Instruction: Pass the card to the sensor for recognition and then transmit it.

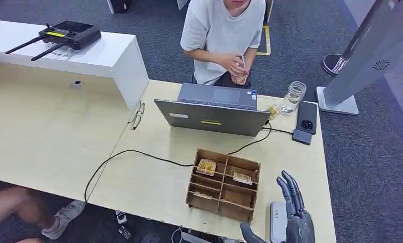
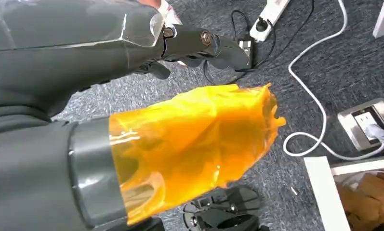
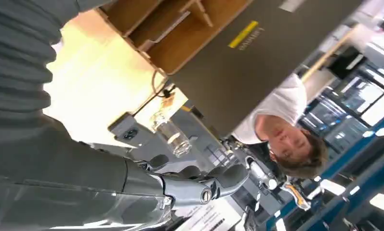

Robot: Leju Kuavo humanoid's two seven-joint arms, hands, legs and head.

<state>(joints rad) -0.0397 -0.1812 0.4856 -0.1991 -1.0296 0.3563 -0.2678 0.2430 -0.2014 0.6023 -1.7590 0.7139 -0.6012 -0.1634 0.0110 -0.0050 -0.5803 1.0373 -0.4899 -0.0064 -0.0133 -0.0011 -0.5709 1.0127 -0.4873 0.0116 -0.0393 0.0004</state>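
A wooden compartment box [image 1: 224,185] stands on the table in front of the laptop. Two patterned cards lie in its far compartments, one card [image 1: 207,166] on the left and another card [image 1: 242,178] to its right. My right hand [image 1: 293,207] hovers to the right of the box, fingers stretched out and apart, holding nothing. A flat grey-white sensor [image 1: 276,220] lies at the table's front edge, partly under that hand. In the right wrist view the right hand's fingers [image 3: 199,185] are bare. My left hand [image 2: 190,96] hangs over the floor with nothing in it, its thumb wrapped in orange film.
An open grey laptop [image 1: 212,117] sits behind the box, its black cable [image 1: 138,152] trailing across the table. A glass jar [image 1: 294,95] and dark phones [image 1: 306,117] lie at the far right. A person [image 1: 222,40] sits behind the table. Floor cables [image 2: 315,96] run below.
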